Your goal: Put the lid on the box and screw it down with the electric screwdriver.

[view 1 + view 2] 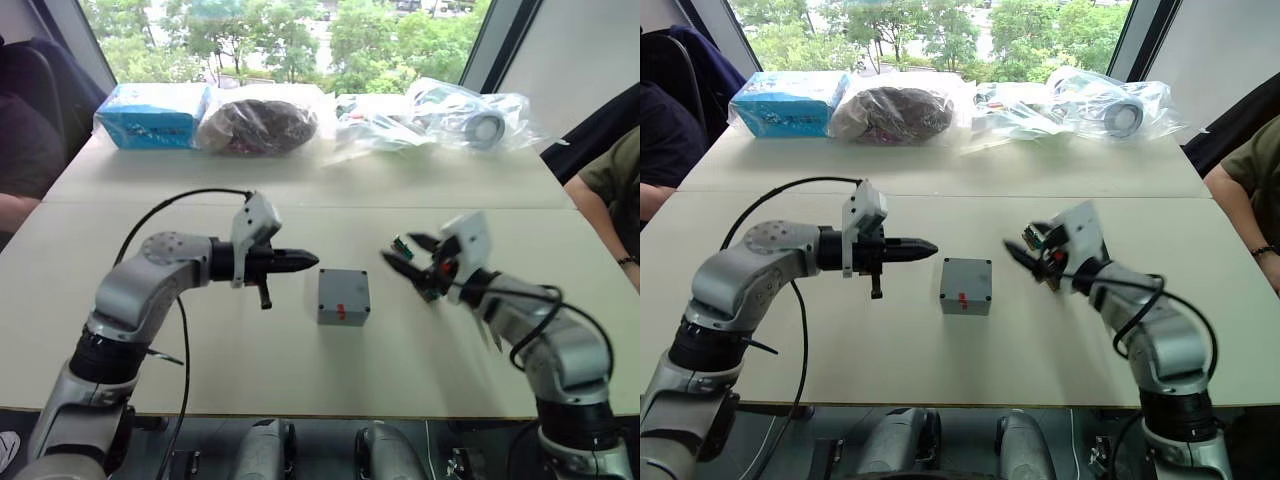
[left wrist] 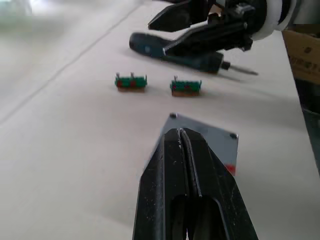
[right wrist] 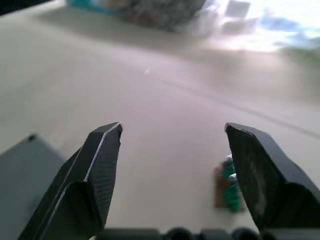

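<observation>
The grey box [image 1: 343, 297] with a red mark on its near side stands mid-table between my two grippers. A flat grey plate, the lid [image 2: 212, 135], lies on top of it with small dots at all four corners. Just left of the box my left gripper [image 1: 305, 262] is shut and empty, pointing at it. To the right of the box hovers my right gripper [image 1: 405, 258], open with nothing between its fingers. In the left wrist view the electric screwdriver [image 2: 180, 54] lies flat on the table beneath the right gripper [image 2: 160, 35], its thin bit pointing away from the box.
Two small green terminal blocks [image 2: 131, 81] [image 2: 186, 86] lie between the box and the screwdriver. Along the far edge sit a blue carton [image 1: 155, 112] and several plastic bags [image 1: 260, 122]. People sit at the left [image 1: 20, 150] and right [image 1: 612, 180] edges.
</observation>
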Controlling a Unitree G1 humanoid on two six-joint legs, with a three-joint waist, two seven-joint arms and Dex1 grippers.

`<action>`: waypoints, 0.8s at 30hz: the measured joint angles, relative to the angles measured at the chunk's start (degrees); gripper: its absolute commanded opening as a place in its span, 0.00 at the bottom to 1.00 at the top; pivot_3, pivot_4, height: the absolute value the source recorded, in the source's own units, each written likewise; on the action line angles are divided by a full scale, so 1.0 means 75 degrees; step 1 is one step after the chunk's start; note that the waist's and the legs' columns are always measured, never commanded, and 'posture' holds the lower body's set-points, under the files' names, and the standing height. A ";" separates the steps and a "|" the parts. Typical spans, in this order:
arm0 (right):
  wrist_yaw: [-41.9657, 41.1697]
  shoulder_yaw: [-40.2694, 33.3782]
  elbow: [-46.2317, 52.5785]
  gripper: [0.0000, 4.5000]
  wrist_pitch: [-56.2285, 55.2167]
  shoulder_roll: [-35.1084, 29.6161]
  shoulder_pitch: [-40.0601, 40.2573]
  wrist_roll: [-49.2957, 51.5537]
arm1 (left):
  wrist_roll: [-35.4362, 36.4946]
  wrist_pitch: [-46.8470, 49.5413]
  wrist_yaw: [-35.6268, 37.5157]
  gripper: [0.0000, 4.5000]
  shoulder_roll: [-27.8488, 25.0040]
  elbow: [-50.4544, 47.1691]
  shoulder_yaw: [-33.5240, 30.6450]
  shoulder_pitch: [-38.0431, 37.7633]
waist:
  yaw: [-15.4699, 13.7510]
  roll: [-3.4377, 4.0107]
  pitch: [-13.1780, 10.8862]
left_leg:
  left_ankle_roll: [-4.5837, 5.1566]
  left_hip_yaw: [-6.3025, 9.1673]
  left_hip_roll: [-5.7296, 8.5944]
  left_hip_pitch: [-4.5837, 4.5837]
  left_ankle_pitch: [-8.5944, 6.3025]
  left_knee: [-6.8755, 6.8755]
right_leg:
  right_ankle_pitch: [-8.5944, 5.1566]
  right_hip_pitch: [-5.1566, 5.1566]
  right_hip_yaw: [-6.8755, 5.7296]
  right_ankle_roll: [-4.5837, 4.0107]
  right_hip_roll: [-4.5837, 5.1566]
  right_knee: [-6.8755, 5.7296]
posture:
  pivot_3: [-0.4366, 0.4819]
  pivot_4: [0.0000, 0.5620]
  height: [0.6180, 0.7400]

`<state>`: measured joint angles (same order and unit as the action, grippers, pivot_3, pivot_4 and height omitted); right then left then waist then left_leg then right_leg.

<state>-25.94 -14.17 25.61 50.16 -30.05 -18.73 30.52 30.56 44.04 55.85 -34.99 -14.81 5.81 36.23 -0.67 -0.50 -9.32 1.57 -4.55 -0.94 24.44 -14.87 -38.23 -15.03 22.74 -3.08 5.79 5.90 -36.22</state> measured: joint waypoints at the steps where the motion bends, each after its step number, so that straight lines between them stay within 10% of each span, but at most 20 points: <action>1: -0.0006 -0.0154 -0.0048 0.93 0.0369 -0.0335 -0.0175 0.0161 | 0.0023 -0.0015 0.0070 0.00 0.0009 0.0002 0.0007 0.0132 | -0.0005 0.0007 -0.0005 | 0.0000 -0.0002 0.0002 0.0004 0.0000 0.0003 | 0.0000 0.0005 0.0001 0.0000 0.0002 0.0000 | 0.48 0.27 1.00; 9: -0.1134 0.0603 -0.2440 0.99 0.3764 -0.4322 -0.1819 0.0303 | -0.0233 -0.1012 0.1248 0.00 -0.0042 -0.0167 0.0878 0.0757 | 0.0037 0.0018 -0.0011 | 0.0014 -0.0016 -0.0002 0.0003 -0.0008 0.0006 | -0.0003 0.0010 0.0007 -0.0006 0.0002 0.0011 | 0.48 0.27 1.00; 24: -0.3479 0.3946 -0.5921 0.99 0.3541 -0.4029 -0.3693 -0.0374 | -0.0728 -0.1304 0.1260 0.00 -0.0151 -0.0584 0.1344 0.0493 | 0.0025 0.0028 -0.0017 | 0.0017 -0.0023 0.0001 0.0012 -0.0010 0.0002 | -0.0001 0.0024 0.0019 -0.0001 0.0001 0.0009 | 0.48 0.27 1.00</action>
<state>-52.03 15.42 -18.79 76.72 -60.26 -46.43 27.71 25.10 34.26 65.30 -36.12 -19.19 15.89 39.93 -0.48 -0.29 -9.44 1.70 -4.73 -0.93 24.53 -14.94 -38.21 -15.03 22.92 -2.93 5.78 5.91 -36.15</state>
